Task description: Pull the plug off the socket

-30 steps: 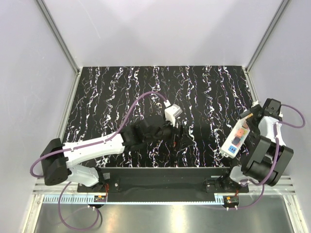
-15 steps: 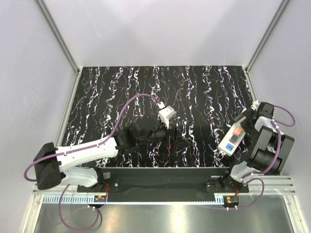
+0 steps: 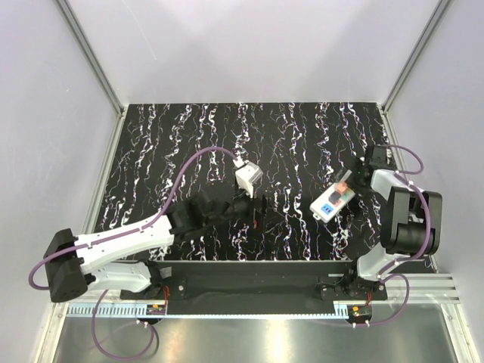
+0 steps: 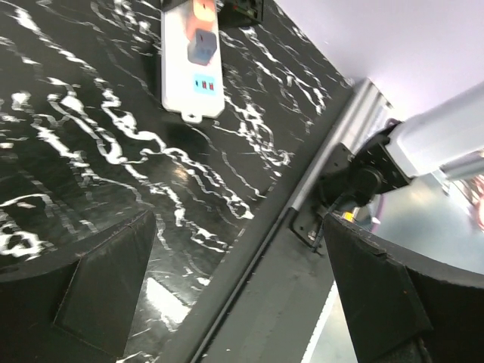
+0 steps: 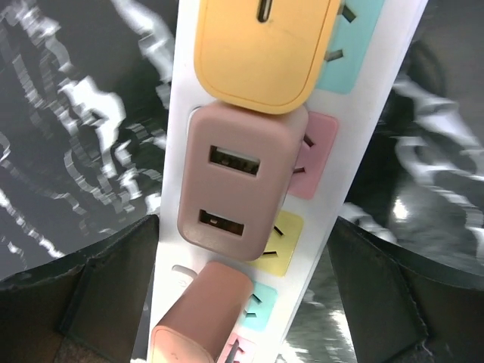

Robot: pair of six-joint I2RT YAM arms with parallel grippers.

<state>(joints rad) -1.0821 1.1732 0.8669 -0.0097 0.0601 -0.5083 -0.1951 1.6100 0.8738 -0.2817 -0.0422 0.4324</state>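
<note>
1. Near the right edge, right gripper (image 3: 361,173), open around the power strip (image 3: 333,201), has swung it inward; plug (image 3: 343,186) still seated.
2. Wide open and empty, left gripper (image 4: 238,219) sits toward the front edge; the strip is now closer for the pull.

No lettering can be read, even on the socket (image 5: 355,128).

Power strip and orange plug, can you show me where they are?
power strip (image 3: 334,200): top external view, the middle of its long body.
orange plug (image 5: 261,49): right wrist view, the middle of its flat top face.
</note>
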